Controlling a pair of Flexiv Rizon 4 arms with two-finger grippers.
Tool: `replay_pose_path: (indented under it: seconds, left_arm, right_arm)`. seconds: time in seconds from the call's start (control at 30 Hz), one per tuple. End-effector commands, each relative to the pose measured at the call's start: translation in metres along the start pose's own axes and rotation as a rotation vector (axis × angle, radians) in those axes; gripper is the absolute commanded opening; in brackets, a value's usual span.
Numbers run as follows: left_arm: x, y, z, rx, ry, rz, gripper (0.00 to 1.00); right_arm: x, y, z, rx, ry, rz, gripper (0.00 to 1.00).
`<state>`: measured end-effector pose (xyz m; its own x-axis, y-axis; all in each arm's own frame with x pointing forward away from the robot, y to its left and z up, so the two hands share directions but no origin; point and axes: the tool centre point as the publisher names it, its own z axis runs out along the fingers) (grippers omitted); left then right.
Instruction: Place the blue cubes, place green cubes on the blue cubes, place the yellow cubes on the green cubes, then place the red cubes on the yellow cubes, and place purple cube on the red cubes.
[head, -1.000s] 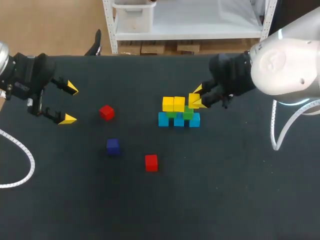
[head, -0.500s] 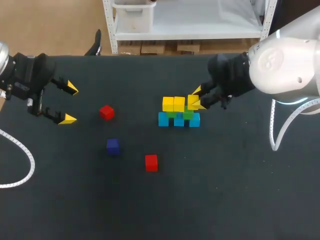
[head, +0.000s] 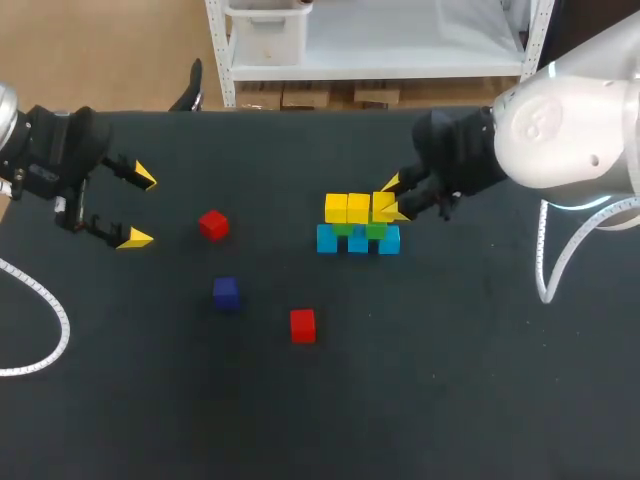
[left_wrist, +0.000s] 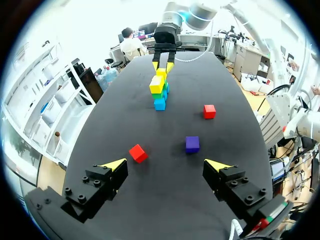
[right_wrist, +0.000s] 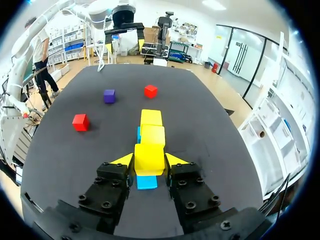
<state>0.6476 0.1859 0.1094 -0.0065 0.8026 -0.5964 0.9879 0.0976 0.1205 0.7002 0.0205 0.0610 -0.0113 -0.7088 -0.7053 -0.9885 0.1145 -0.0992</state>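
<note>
The right gripper (head: 391, 198) was closed on a yellow cube (head: 381, 206), one finger on each side of it, as the right wrist view showed (right_wrist: 149, 161). It held the cube at the right end of the stack, level with the two other yellow cubes (head: 347, 208). I could not tell whether it rested on the green cubes (head: 375, 230) below. Those sat on a row of three blue cubes (head: 357, 240). The stack stood right of the table's (head: 450, 390) middle and nearer the far edge than the near one. The right arm came in from the right edge behind it.

The left gripper (head: 140, 208) hung wide open with nothing between its fingers, close to the left edge and toward the far-left corner. One red cube (head: 212, 224) lay between it and the stack, well apart from both. The purple cube (head: 226, 292) lay nearer the near edge than that red cube. The second red cube (head: 302, 324) lay about mid-table, apart from the purple one. Bare black surface stretched from these cubes to the near edge and across to the right edge. A white cable looped by each side edge: the left cable (head: 58, 318) and the right cable (head: 545, 262).
</note>
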Motion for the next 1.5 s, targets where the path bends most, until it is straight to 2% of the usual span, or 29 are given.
replay_pose_path:
  seconds: [0.03, 1.5]
  left_arm:
    - [0.0016, 0.0005, 0.0000, 0.000, -0.005, 0.004, 1.00]
    - [0.0016, 0.0005, 0.0000, 0.000, -0.005, 0.004, 1.00]
  right_arm:
    - [0.0004, -0.0010, 0.0007, -0.001, -0.003, 0.000, 0.00]
    - [0.0015, -0.0020, 0.0059, -0.015, 0.004, 0.011, 0.00]
